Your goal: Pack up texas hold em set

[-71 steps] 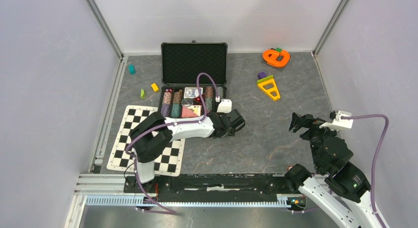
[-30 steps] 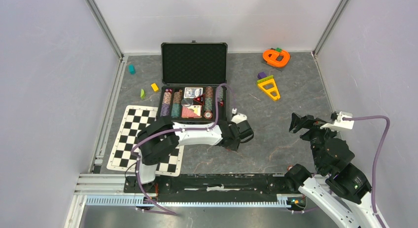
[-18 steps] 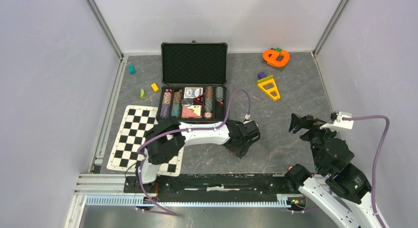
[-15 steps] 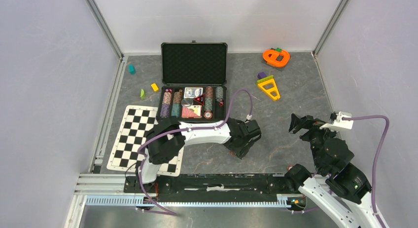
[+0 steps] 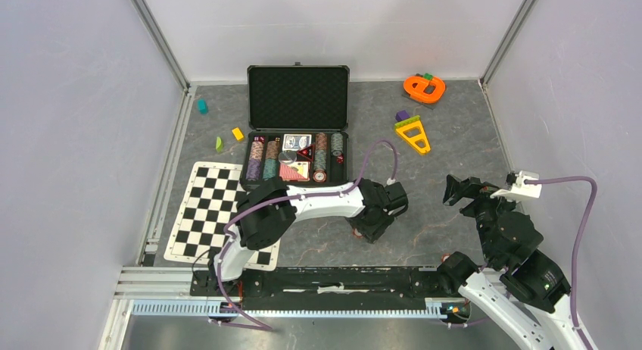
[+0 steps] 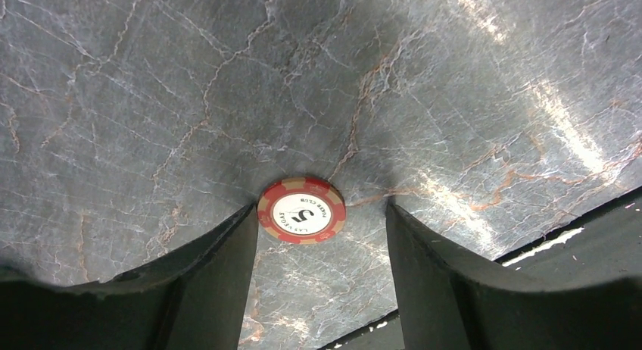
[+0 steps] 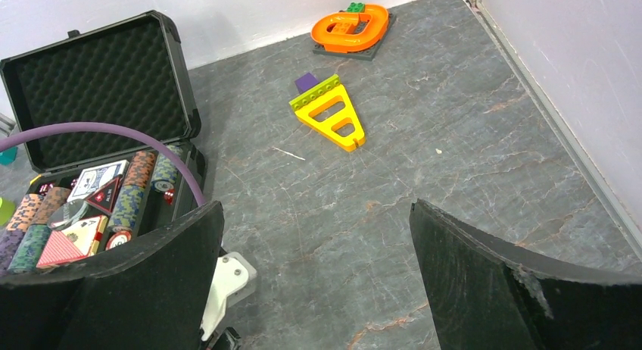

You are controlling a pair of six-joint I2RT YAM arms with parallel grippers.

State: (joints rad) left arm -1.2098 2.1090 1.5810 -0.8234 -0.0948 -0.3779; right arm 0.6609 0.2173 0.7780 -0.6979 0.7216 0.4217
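The loose poker chip [image 6: 301, 210] lay flat on the table [image 6: 151, 100], right between the fingers of my left gripper [image 6: 322, 208]. Those jaws stood spread around it and were not pinching it. In the left wrist view the left finger's tip sat just at the chip's rim, though I could not tell whether it touched. The right finger stood clear of it, with bare table showing between. From above, my left arm reached out low over the table, in front of and a little to the right of the briefcase [image 5: 297, 98], which lay well apart from the chip.

The chip was a small round disc with a red rim broken by pale edge marks, and a white centre printed with a 5. My fingers [image 6: 212, 282] were matte black and broad, curving in toward their tips. The table top was a grey, stone-like surface with thin rust and white veins and a soft sheen.

The briefcase stood open, its lid lined with black egg-crate foam. Its tray held rows of coloured chip stacks [image 5: 265, 159] and card decks [image 5: 297, 141].

My right gripper [image 7: 314, 206] hung over bare table, its jaws spread wide on nothing.
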